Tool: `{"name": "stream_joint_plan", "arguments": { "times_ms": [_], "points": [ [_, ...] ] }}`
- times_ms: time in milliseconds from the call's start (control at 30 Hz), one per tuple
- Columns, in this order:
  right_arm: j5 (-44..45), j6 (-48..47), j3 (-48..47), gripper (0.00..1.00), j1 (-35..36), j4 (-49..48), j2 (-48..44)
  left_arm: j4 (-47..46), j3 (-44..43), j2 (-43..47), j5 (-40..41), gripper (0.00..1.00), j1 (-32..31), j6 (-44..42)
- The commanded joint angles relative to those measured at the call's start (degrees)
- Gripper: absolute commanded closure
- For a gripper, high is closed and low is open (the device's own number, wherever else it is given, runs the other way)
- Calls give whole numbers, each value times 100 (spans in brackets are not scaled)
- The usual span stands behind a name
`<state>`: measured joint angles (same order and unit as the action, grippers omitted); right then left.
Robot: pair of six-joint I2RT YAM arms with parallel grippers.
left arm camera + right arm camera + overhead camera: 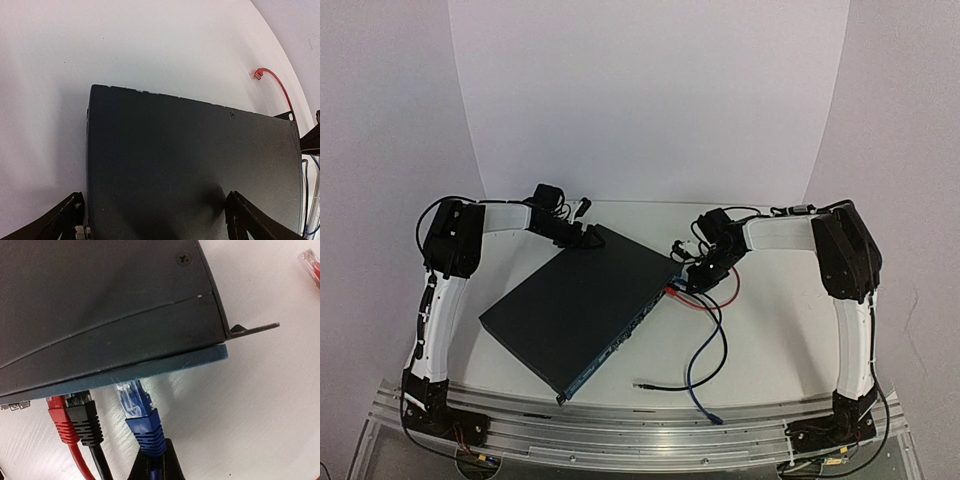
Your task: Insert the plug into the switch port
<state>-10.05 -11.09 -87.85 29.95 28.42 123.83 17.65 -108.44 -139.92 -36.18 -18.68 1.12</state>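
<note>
Diagonally across white counter point(770, 330): large flat dark navy metal switch point(585, 305), port face toward near right. Right fingers point(172, 467) clamped on blue cable plug point(134, 397), clear tip meeting port face, just beside seated red plug point(60, 420) and black plug point(82, 415). Left fingers point(247, 217) spread wide, straddling switch's far end.

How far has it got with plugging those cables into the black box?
Done: a red plug and a black plug look seated in the front edge of the switch. In hand: the right pincer grips the blue plug, its clear tip at that edge but not yet inside; the open left pincer sits at the far corner. Left: pushing the blue plug home.
</note>
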Motion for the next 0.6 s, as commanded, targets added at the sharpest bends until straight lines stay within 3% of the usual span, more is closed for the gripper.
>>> {"name": "stream_joint_plan", "arguments": {
  "times_ms": [0, 400, 567],
  "points": [
    [198, 12, -123, 100, 30, -434, -283, 401, -247, -44, -514, 4, -118, -103],
    [541, 146, -187, 100, -27, -429, -327, 422, -339, -95, -539, 4, -119, -96],
    [199, 242, -177, 100, -51, -426, -387, 434, -384, -118, -548, 4, -125, -86]
  ]
}}
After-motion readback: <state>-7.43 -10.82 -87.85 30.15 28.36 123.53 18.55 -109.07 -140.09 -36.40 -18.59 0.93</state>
